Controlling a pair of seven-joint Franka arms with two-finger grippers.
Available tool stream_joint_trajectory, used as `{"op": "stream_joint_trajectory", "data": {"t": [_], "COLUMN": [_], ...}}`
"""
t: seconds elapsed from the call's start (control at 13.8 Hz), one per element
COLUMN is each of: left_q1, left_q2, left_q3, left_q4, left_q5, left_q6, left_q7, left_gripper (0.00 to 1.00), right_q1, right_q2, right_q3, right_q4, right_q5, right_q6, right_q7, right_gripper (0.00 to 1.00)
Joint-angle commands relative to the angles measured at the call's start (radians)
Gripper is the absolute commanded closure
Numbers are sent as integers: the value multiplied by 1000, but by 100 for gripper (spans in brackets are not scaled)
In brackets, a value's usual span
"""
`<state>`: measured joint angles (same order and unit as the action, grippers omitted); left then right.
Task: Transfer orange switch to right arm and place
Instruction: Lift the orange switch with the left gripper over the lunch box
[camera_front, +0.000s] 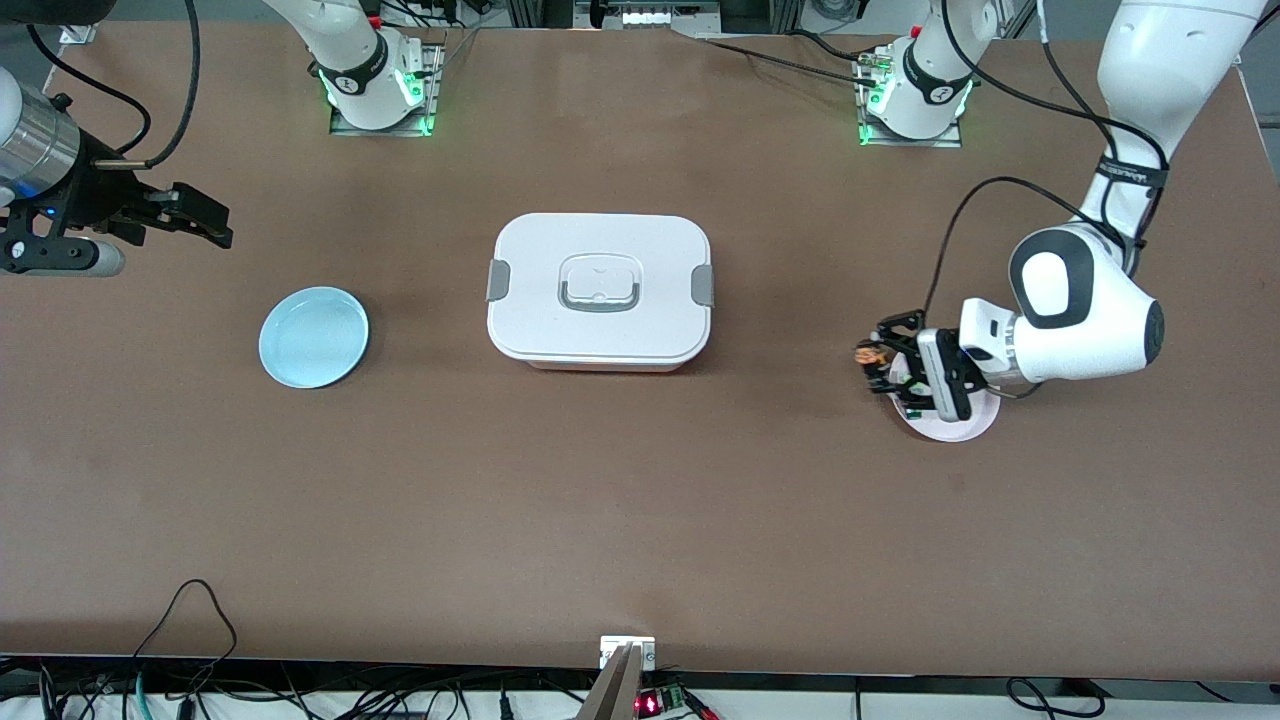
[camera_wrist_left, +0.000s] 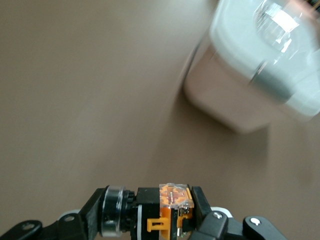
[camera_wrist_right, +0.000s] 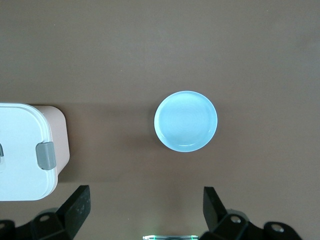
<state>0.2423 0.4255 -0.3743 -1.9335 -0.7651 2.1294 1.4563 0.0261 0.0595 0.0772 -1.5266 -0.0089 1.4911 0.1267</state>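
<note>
My left gripper (camera_front: 882, 360) is shut on the orange switch (camera_front: 870, 354) and holds it just above the edge of a pink plate (camera_front: 968, 428) at the left arm's end of the table. In the left wrist view the switch (camera_wrist_left: 172, 206) lies sideways between the fingers of the gripper (camera_wrist_left: 150, 206), its black body and clear orange block clamped. My right gripper (camera_front: 205, 222) is open and empty, up over the right arm's end of the table. In the right wrist view its gripper (camera_wrist_right: 146, 200) has its jaws wide apart.
A light blue plate (camera_front: 313, 336) lies toward the right arm's end and shows in the right wrist view (camera_wrist_right: 186, 121). A white lidded box (camera_front: 600, 290) with grey clasps stands mid-table. A small green-marked part (camera_front: 912, 410) lies on the pink plate under the left gripper.
</note>
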Motion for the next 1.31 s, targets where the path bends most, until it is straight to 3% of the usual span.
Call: {"op": "stream_joint_trajectory", "data": {"t": [0.0, 0.22, 0.36, 0.51, 0.58, 0.87, 1.02, 1.24], "left_q1": [5, -5, -32, -105, -132, -213, -227, -261], "left_q2": [-50, -70, -86, -94, -94, -109, -114, -113], "left_q3": [-67, -171, -257, -276, -279, -288, -330, -331], "left_q4": [43, 79, 84, 147, 181, 232, 267, 284], "left_q5": [-178, -397, -656, -826, -880, -1069, -1092, -1097], "left_q6": [-69, -85, -72, -21, 18, 96, 180, 234], "left_q7": [100, 260, 286, 294, 292, 295, 297, 288], "left_gripper": [100, 100, 100, 100, 100, 100, 100, 100], "right_q1": [-3, -3, -3, -3, -3, -9, -11, -11], "right_q2": [-12, -12, -10, -7, -7, -7, -3, -1], "right_q3": [3, 3, 3, 6, 3, -81, -152, -226], "right_q4": [-1, -1, -1, -1, -1, -3, -18, -96], "right_q5": [-6, -5, 0, 13, 65, 417, 631, 898], "right_q6": [-12, -14, -14, -26, -34, -103, -159, -189], "right_q7": [5, 5, 7, 7, 7, 5, 7, 7], "right_gripper": [0, 0, 0, 0, 0, 0, 0, 0]}}
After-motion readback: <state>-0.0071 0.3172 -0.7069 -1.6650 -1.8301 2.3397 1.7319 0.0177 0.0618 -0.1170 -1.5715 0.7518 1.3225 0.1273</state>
